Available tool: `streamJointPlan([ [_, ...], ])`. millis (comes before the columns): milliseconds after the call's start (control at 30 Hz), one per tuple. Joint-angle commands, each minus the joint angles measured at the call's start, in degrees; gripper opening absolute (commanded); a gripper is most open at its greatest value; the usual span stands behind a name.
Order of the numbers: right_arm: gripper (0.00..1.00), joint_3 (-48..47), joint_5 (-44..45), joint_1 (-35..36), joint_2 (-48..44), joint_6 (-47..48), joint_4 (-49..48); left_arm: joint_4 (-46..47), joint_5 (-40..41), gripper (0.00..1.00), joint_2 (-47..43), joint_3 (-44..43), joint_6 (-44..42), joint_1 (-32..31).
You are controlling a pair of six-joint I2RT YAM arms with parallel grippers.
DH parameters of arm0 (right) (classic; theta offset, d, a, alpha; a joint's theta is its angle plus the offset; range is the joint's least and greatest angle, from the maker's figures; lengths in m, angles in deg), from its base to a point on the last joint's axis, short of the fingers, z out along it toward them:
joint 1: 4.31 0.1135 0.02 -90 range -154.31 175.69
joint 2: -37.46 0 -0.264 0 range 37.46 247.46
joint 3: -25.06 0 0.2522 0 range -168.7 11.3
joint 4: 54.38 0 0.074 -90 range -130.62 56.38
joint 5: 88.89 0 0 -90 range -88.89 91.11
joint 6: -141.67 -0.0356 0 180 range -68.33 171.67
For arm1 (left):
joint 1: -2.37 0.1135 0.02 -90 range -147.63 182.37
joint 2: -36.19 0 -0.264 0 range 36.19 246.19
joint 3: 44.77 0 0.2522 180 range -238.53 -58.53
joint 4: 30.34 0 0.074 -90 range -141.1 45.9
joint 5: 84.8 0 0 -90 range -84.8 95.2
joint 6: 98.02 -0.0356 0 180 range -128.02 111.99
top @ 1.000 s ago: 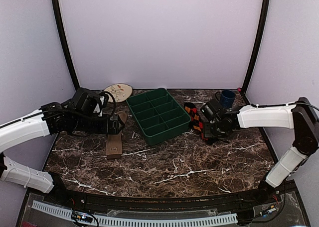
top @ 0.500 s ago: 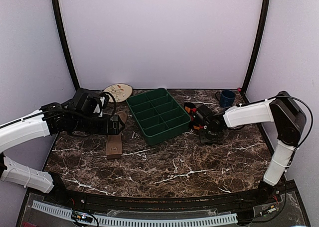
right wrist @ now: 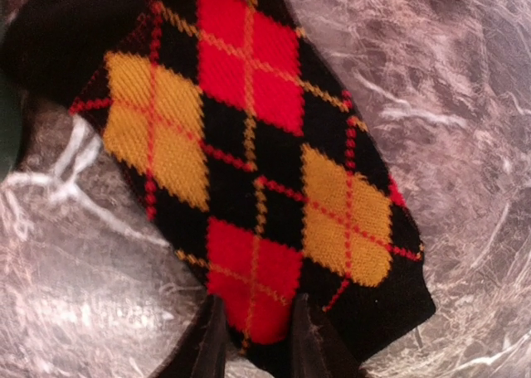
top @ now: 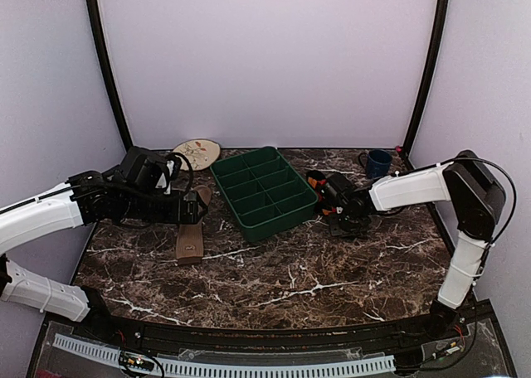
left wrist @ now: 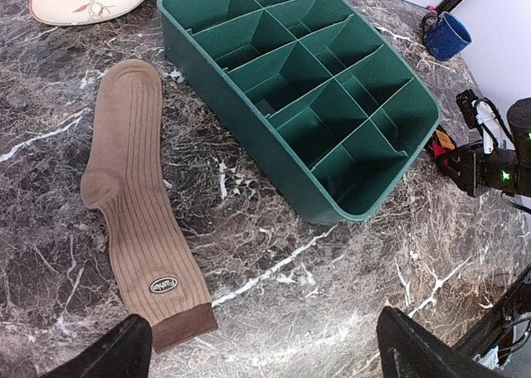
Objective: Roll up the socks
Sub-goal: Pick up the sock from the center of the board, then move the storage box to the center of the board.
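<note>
Tan-brown ribbed fabric sock (left wrist: 137,204) is laid out flat and unrolled on the left part of the dark marble-patterned bench (top: 290,287), between the left edge and the green plastic divided tray (top: 286,220). Its toe is pointed toward the far edge, where a round beige plate with a leaf drawing (top: 197,153) is set near the far left corner. Its darker brown cuff is turned toward the near edge, and a small oval label is seen just above that cuff. The left hand (left wrist: 265,349) is held over this sock, apart from it, with its fingers spread wide and nothing between them. Black fabric sock with red and yellow argyle diamonds (right wrist: 249,171) is found just right of the tray, toward the far right corner, with a blue mug (top: 379,162) near it by the far edge. The right hand (right wrist: 257,341) is placed low over it, its fingers drawn close together and still closing over the sock's end. Whether any of this sock is rolled cannot be told
</note>
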Motion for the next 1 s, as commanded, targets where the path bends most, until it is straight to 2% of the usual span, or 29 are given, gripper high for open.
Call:
streamJointPlan([
  [0,0.16,1.5,-3.6,-0.6,1.1,-0.8,1.2,0.8,0.9,0.97,1.4,0.2,-1.5,0.4],
  [167,0.0,2.7,-6.7,-0.7,-1.0,-2.8,1.0,0.8,-0.1,0.99,6.4,-2.4,-5.7,0.6],
  [600,0.0,11.6,-12.9,1.0,-15.1,-10.4,0.9,2.4,0.9,0.99,22.9,-14.3,-13.2,1.1],
  [800,0.0,16.4,-13.3,6.6,-22.2,-18.2,1.3,2.6,-0.9,0.99,28.6,-18.3,-13.3,1.4],
  [967,0.0,20.0,-11.8,13.2,-26.9,-25.7,1.7,0.0,1.5,0.97,34.7,-23.5,-12.6,1.6],
])
